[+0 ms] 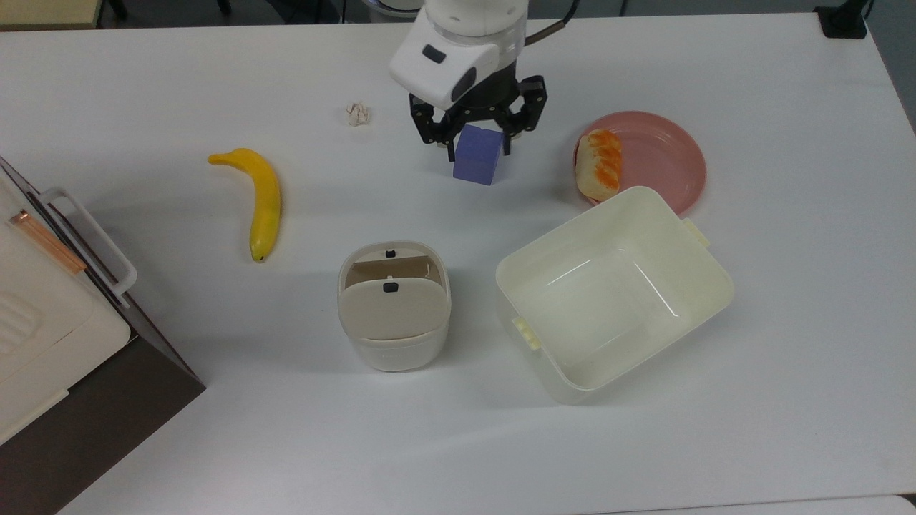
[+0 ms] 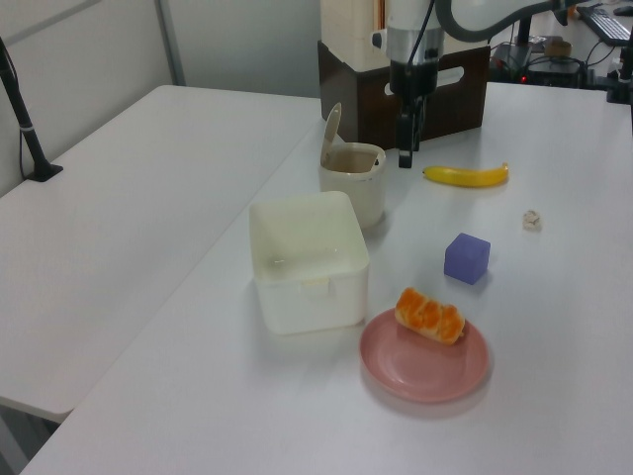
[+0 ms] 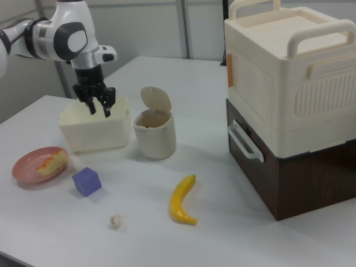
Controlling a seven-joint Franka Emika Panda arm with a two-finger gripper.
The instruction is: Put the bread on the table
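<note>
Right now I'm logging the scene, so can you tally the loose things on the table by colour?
Yellow: 1, the banana
Purple: 1, the cube
Pink: 1, the plate
Orange-brown: 1, the bread
Cream or off-white: 3, the tub, the lidded bin, the paper wad
Total: 7

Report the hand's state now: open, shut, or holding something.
Hand: open, holding nothing, raised above the table; the bread lies on the pink plate.

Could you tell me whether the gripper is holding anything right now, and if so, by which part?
Nothing is held. The gripper hangs open in the air, and the bread lies on the pink plate.
</note>
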